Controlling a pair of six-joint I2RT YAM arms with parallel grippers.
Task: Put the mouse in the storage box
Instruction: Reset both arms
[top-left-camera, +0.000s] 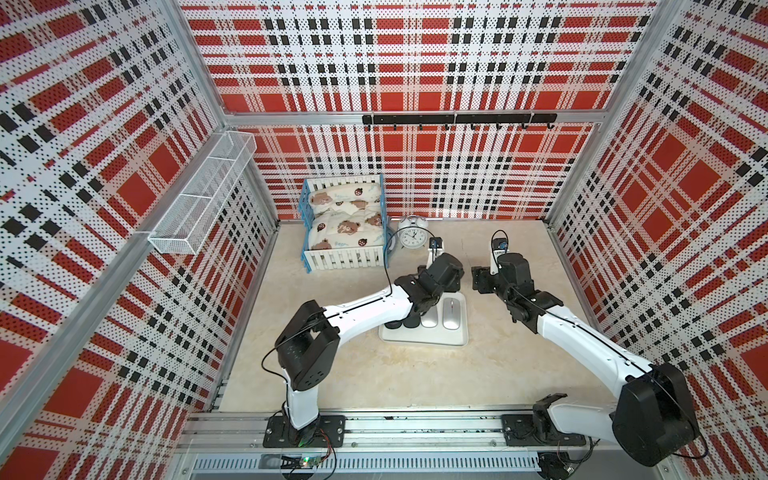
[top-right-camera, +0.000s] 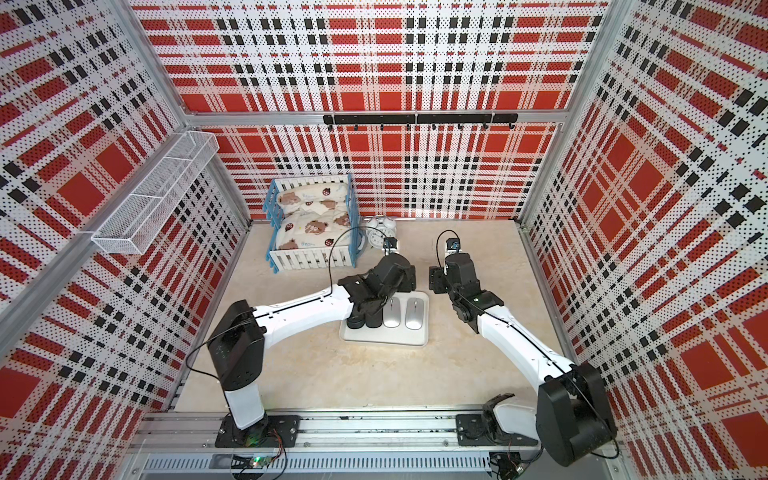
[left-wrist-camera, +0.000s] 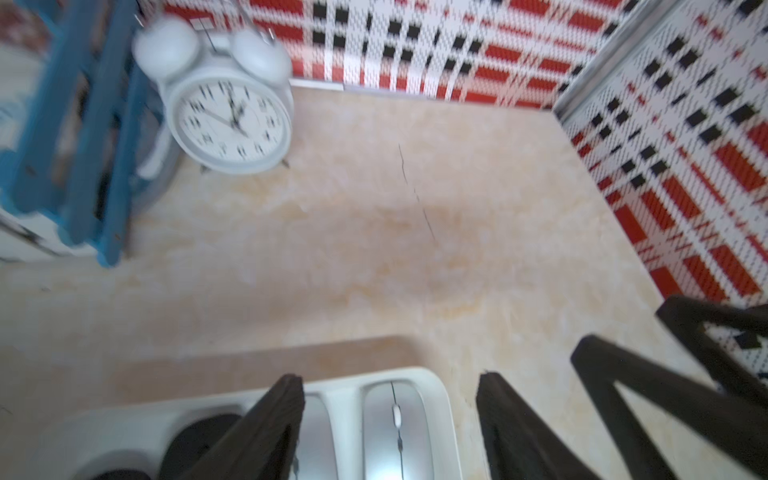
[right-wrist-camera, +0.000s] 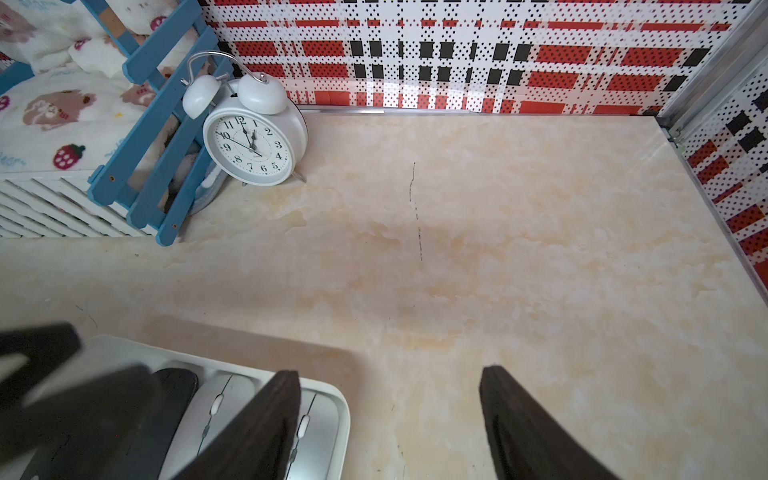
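White storage box (top-left-camera: 424, 338), full; silver mouse (left-wrist-camera: 395, 436) below left gripper (left-wrist-camera: 388, 377), fingers apart, empty. Right gripper (right-wrist-camera: 388, 372): fingers apart, empty. Placing looks done; next, lift clear.

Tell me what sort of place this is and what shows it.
Probably a robot test cell staged as a room: perforated plaid panels on metal framing box in a table, a left arm and right arm are bolted to a front rail, and a toy crib and alarm clock serve as props.

Top views look steeply down; low wrist views share the storage box (left-wrist-camera: 415, 374) and clock (left-wrist-camera: 230, 120).
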